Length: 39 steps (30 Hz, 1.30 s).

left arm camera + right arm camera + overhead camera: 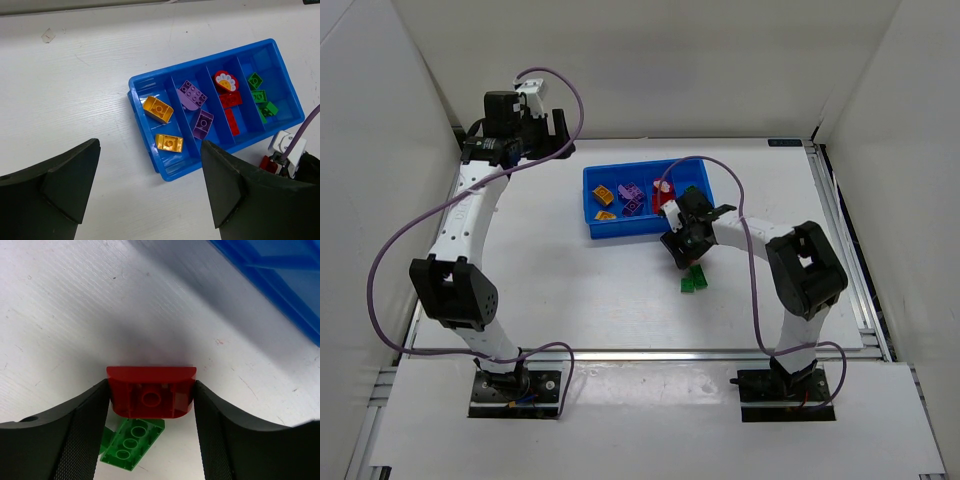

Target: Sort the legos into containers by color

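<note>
Looking thru the R wrist cam, I see the R gripper [150,407] clamped on a red brick [150,390]. Both fingers [80,435] press against its sides, and its hollow underside faces the cam. Can't tell if it touches the table [75,315] or hangs just above it. A green brick [132,445] lies on the table just beside it, also underside up, w/ one end hidden behind the red one. From the top cam this is all just off the near right corner of the blue tray [590,200], outside it.

L gripper [555,135] hangs at the far left of the table, well apart from the tray, jaws spread wide w/ nothing between them.

L wrist cam shows all four compartments, listed here from the L arm's end across to the R arm's:
- 1st: two yellow-orange bricks [158,109].
- 2nd: purple bricks [192,94], at least two, maybe a rounded third under the far one.
- 3rd: red bricks [230,100] plus a round flower-print piece [226,81] at the far end.
- 4th: three green bricks [259,96].

Each colour sits in its own compartment, no mixing that I can see.
</note>
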Each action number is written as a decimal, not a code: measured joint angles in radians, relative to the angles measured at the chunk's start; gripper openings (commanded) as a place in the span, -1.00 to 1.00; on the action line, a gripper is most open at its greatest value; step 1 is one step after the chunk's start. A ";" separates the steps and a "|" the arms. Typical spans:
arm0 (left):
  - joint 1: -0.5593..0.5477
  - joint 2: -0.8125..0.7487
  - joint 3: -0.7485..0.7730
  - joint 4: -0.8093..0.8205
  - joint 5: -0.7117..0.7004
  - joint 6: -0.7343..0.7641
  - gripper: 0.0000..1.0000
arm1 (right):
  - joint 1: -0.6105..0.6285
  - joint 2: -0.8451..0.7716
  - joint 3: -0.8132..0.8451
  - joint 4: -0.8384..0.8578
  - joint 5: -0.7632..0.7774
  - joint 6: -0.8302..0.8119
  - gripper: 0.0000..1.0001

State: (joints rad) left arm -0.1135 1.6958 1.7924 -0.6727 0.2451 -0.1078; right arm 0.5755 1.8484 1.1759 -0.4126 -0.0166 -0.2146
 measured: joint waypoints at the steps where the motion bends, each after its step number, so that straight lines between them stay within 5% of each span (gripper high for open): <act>1: 0.000 0.000 0.000 0.000 -0.002 0.005 0.83 | 0.000 -0.001 0.000 0.000 -0.003 -0.002 -0.36; 9: 0.000 -0.003 -0.066 0.008 -0.009 0.058 0.89 | 0.012 -0.141 0.034 -0.086 -0.072 -0.004 -0.35; 15: 0.019 -0.006 -0.089 0.003 0.010 0.037 0.99 | -0.014 -0.206 0.283 -0.078 -0.133 -0.019 -0.35; 22: 0.130 -0.006 -0.089 0.003 0.139 -0.050 0.99 | -0.087 0.049 0.633 -0.063 -0.179 -0.018 -0.34; 30: 0.161 -0.006 -0.089 0.003 0.197 -0.032 0.99 | -0.135 0.351 0.813 -0.125 -0.226 0.003 -0.30; 35: 0.159 -0.006 -0.093 0.003 0.227 -0.023 0.99 | -0.141 0.426 0.849 -0.154 -0.240 0.006 -0.04; 39: 0.159 -0.006 -0.105 0.003 0.249 -0.016 0.99 | -0.135 0.437 0.876 -0.166 -0.249 0.003 0.49</act>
State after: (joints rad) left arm 0.0456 1.6897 1.6871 -0.6701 0.4942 -0.1238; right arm 0.4404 2.2856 2.0521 -0.5785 -0.2657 -0.2119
